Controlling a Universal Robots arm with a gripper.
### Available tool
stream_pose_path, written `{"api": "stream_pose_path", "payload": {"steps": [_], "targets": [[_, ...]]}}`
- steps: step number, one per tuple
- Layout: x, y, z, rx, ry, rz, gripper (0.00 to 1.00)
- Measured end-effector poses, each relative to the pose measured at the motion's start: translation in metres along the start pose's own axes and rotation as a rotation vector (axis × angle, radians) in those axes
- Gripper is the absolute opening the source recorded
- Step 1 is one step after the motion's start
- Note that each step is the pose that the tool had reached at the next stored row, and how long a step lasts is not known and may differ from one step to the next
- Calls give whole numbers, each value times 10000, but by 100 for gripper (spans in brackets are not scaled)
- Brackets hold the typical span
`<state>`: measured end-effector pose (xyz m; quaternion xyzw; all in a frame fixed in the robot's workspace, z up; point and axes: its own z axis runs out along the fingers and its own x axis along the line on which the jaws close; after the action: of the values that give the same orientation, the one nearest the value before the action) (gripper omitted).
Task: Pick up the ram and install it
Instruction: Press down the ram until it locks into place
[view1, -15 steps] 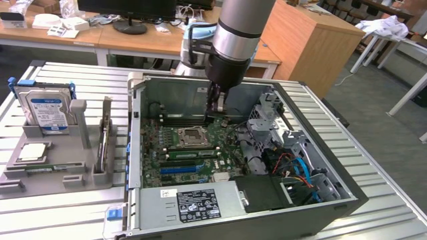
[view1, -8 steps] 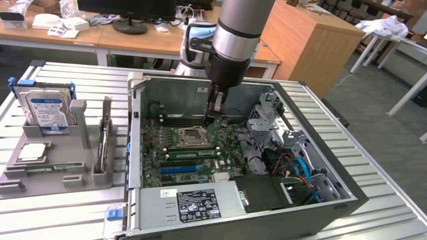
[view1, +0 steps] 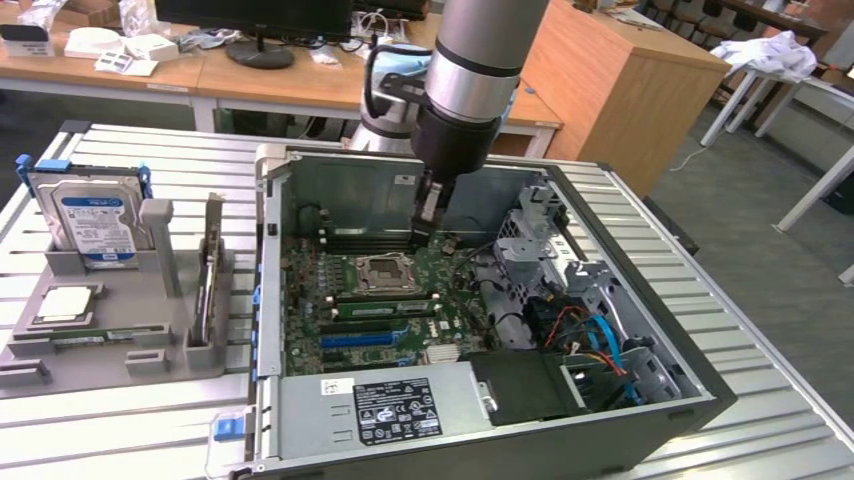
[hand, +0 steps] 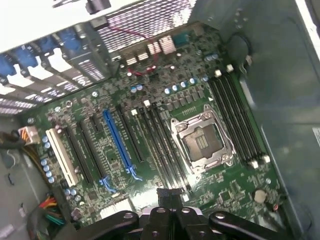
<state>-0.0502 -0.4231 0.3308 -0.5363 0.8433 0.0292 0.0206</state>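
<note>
Hanging inside the open computer case (view1: 641, 400), the gripper (view1: 424, 232) sits at 12 o'clock of the CPU socket (view1: 384, 270); it is shut and holding nothing. A ram (view1: 387, 308) sits seated at the socket's 6 o'clock.

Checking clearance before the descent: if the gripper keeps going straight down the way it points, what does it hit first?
Most likely the motherboard inside the open case. The gripper points down at the memory slots just beside the CPU socket. Nothing visible lies between, though depth is hard to judge.
</note>
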Motion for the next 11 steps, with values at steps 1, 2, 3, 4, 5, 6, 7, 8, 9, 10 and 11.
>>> {"api": "stream_pose_path", "payload": {"steps": [1,2,3,4,5,6,7,8,9,10,11], "targets": [[0,0,0,11,-4,160,11],[0,0,1,22,-8,324,11],[0,0,1,33,-13,490,11],[0,0,1,44,-17,651,11],[0,0,2,55,-22,819,11],[0,0,2,67,-27,1003,11],[0,0,3,78,-31,1173,11],[0,0,3,89,-36,1338,11],[0,0,3,100,-40,1506,11],[1,0,3,111,-45,1674,11],[1,0,4,122,-49,1845,11]]}}
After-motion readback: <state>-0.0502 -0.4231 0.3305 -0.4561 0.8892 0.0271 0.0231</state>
